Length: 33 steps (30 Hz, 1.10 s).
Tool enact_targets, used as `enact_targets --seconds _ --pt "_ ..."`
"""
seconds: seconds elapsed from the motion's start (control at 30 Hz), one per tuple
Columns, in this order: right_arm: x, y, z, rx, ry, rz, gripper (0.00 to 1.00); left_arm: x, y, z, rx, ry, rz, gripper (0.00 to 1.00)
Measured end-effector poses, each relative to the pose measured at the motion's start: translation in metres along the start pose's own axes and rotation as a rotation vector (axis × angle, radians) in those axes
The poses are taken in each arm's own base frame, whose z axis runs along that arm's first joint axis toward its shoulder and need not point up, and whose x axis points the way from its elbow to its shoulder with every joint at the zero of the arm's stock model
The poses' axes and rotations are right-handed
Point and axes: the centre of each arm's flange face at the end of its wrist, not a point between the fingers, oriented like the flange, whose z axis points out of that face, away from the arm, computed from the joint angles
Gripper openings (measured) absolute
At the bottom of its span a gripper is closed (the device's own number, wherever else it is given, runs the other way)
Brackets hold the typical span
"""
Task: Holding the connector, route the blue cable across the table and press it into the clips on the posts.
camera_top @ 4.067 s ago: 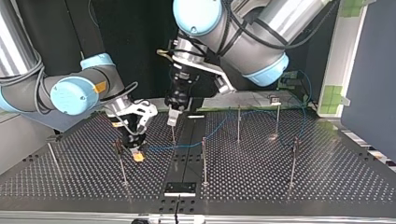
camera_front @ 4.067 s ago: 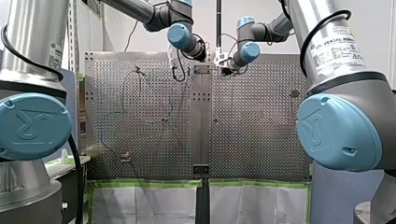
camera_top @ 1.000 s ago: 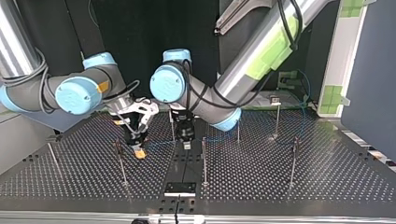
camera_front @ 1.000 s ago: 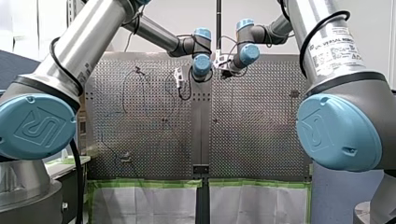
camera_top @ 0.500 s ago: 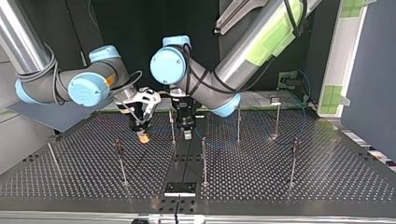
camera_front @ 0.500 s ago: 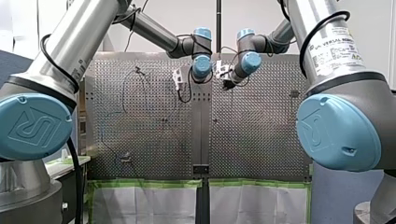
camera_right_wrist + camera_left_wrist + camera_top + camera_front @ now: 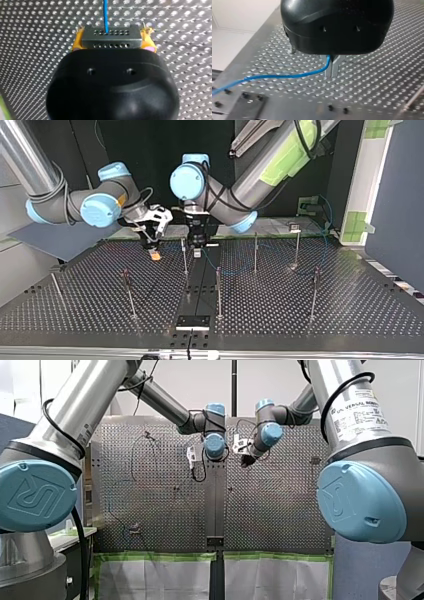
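Note:
In the right wrist view my right gripper (image 7: 112, 33) is shut on a grey connector (image 7: 111, 43), its yellow pads (image 7: 78, 40) on either side. The blue cable (image 7: 106, 12) runs straight out ahead of the connector. My left gripper (image 7: 332, 74) has its metal fingers shut on the blue cable (image 7: 287, 75), which trails off to one side over the perforated plate. Seen from the top view, my right gripper (image 7: 155, 253) hangs low at centre left and my left gripper (image 7: 197, 251) beside it, next to a thin post (image 7: 184, 256). The cable (image 7: 235, 269) sags toward the right posts.
Several thin posts stand on the table (image 7: 350, 315), among them one at the middle (image 7: 218, 290), one behind it (image 7: 255, 252) and one at front left (image 7: 128, 292). A small black plate (image 7: 192, 322) lies by the near edge in the top view.
Both grippers have moved away from the top view's camera, toward the arms' side of the table. The right one carried the connector away from the front-left post, and the cable followed.

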Motion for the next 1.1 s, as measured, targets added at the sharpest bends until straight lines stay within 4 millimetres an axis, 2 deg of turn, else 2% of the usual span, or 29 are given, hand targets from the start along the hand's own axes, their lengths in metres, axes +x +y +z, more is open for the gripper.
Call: enact_targets --seconds 0.27,0.37,0.87,1.1 --pt "-0.022 0.005 -0.003 -0.01 -0.04 0.006 0.0 0.063 0.007 -0.001 0.034 0.057 0.023 0.0" --pt "-0.031 0.006 -0.005 -0.015 -0.058 0.008 0.0 0.08 0.011 -0.004 0.039 0.069 0.029 0.0" --pt "-0.063 0.019 -0.008 -0.073 -0.088 0.011 0.0 0.128 0.028 -0.03 0.092 0.096 0.037 0.0" --pt "-0.078 0.024 -0.009 -0.105 -0.081 0.013 0.0 0.142 0.033 -0.036 0.129 0.119 0.042 0.0"
